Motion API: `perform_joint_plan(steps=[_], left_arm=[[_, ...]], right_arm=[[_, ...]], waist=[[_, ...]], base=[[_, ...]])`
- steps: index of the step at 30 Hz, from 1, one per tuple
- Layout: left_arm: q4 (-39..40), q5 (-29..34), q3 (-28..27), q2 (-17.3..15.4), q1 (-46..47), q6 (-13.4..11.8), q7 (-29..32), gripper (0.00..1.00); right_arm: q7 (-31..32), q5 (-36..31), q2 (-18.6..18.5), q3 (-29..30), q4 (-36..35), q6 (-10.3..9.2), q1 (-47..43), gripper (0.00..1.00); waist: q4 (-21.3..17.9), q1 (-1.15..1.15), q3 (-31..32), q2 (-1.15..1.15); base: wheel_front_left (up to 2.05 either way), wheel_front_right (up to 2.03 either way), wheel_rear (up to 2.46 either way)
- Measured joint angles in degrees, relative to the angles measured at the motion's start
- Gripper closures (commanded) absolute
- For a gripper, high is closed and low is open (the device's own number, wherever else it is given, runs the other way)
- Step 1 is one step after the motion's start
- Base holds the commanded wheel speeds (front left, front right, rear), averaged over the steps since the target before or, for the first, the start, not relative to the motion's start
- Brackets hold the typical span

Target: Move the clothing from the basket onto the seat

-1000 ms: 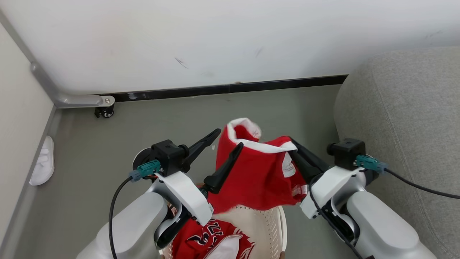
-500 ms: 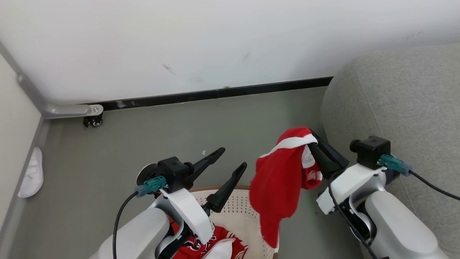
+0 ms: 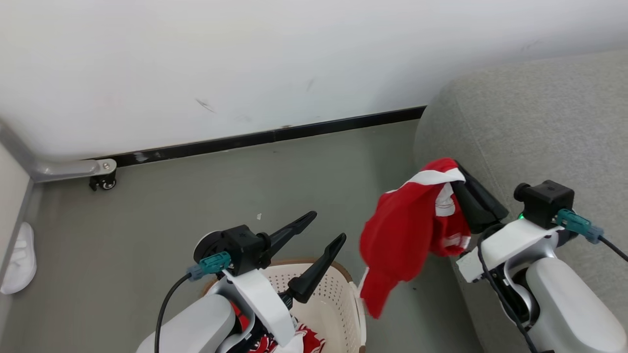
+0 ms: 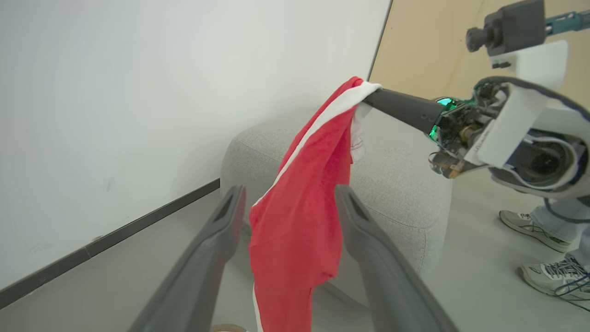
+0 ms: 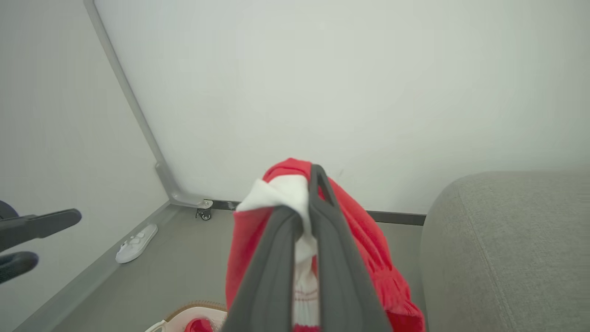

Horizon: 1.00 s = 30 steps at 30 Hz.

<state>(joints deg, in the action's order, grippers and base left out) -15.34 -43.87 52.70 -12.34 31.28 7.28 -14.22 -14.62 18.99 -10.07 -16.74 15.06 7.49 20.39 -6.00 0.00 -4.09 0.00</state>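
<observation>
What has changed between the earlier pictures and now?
The shut right gripper has swung the red white-striped shorts rightwards, off the cream perforated plastic basket to the edge of the grey fabric seat. The left gripper stays open above the basket, and the red lettered jersey stays inside.

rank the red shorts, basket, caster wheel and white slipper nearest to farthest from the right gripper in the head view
1. red shorts: clamped in the right gripper, hanging from it
2. basket: down to its lower left
3. caster wheel: far left
4. white slipper: even farther left
</observation>
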Motion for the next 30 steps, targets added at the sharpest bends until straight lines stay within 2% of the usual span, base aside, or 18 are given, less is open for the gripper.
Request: perform_joint_plan(steps=[18,30], left_arm=[[3.55,0.2,-0.38,-0.57,-0.32,0.0,0.0,0.0],[5.31,1.09,-1.16,-2.18,-1.31,0.0,0.0,0.0]], right_arm=[[0.0,-1.74,-0.41,6.38,-6.2,0.0,-2.87,1.0],[0.0,-2.56,0.69,7.15,-9.54,0.0,-4.87,1.0]], waist=[[-5.21,0.0,-0.65,0.0],[-8.61,0.0,-2.03,0.0]], base=[[0.0,0.0,0.0],[0.0,0.0,0.0]])
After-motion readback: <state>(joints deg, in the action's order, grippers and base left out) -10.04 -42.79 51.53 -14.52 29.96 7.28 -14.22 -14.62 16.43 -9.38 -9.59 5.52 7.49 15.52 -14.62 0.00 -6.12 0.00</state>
